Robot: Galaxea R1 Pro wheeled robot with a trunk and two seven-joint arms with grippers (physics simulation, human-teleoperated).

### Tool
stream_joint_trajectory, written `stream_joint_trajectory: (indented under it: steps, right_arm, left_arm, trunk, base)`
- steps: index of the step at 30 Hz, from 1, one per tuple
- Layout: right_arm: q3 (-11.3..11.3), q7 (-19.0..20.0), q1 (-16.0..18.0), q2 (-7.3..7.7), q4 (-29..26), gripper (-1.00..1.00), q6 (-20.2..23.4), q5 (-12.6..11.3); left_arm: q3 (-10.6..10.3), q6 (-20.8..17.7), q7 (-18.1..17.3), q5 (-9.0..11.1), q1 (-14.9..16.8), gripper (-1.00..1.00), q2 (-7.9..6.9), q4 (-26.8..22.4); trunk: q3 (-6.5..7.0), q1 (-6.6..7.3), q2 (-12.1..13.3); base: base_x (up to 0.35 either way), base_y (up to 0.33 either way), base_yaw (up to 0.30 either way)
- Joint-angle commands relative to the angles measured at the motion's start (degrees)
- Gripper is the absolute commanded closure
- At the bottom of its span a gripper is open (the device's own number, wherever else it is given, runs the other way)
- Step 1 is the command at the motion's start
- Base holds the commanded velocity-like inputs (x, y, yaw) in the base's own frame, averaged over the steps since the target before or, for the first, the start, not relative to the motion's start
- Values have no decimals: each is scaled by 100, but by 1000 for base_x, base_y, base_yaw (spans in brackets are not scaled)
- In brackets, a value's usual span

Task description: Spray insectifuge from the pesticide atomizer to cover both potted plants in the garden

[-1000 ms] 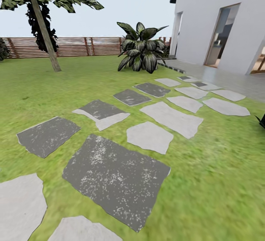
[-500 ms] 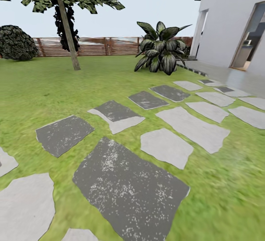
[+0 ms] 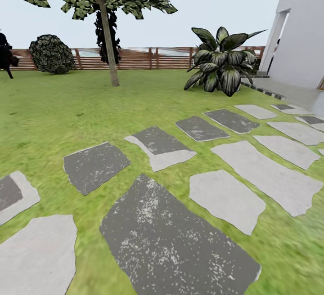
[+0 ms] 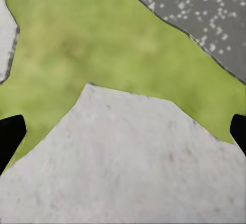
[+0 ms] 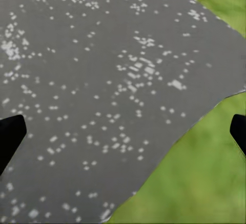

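Observation:
I am on the garden lawn [image 3: 54, 110], among grey stepping slabs [image 3: 175, 241]. The pesticide atomizer and the potted plants are out of view. My left gripper [image 4: 123, 134] is open and holds nothing; its black fingertips [image 4: 10, 137] stand far apart over a pale slab [image 4: 123, 172] edged by grass [image 4: 92, 44]. The right gripper [image 5: 123, 131] is open and bare too, above a dark speckled slab [image 5: 102, 80] with grass [image 5: 195, 178] beside it.
A thin-trunked tree [image 3: 108, 47] and a large striped broad-leaved plant [image 3: 222, 65] stand ahead, before a brown slatted fence [image 3: 148, 59]. A round bush [image 3: 51, 54] and a dark unclear shape [image 3: 5, 56] are far left. The white house [image 3: 301, 38] and its paving [image 3: 292, 92] lie right.
The camera has turned left: tree, big plant and slabs slide right in the picture, the house mostly leaves at the right, and the bush and a dark shape enter at the left.

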State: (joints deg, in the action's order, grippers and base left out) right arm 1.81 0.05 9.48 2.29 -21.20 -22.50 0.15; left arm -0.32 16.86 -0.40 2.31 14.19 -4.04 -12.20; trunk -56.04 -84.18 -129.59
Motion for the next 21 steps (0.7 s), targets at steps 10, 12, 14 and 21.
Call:
stream_joint_trajectory:
  steps: [10, 12, 14, 21]
  right_arm:
    - [-7, 4, 1, 22, 9, -100, -11, 23]
    - [-10, 4, 1, 24, 10, -100, -9, 84]
    - [-9, 4, 1, 25, 11, -100, -9, 122]
    - [-6, 4, 1, 14, 3, -100, -14, 159]
  left_arm:
    - [-9, 19, -4, 24, 1, -100, 0, 10]
    - [-5, 19, -4, 24, 3, -100, 0, 13]
    - [-6, 19, -3, 26, 1, -100, 0, 13]
    - [-2, 19, 2, 32, -2, -100, 0, 14]
  trunk:
    - [4, -2, -2]
    - [4, -2, -2]
    - [4, -2, -2]
    - [4, -2, -2]
  base:
    - [335, 0, 48]
    - [335, 0, 1]
    - [335, 0, 0]
    - [335, 0, 0]
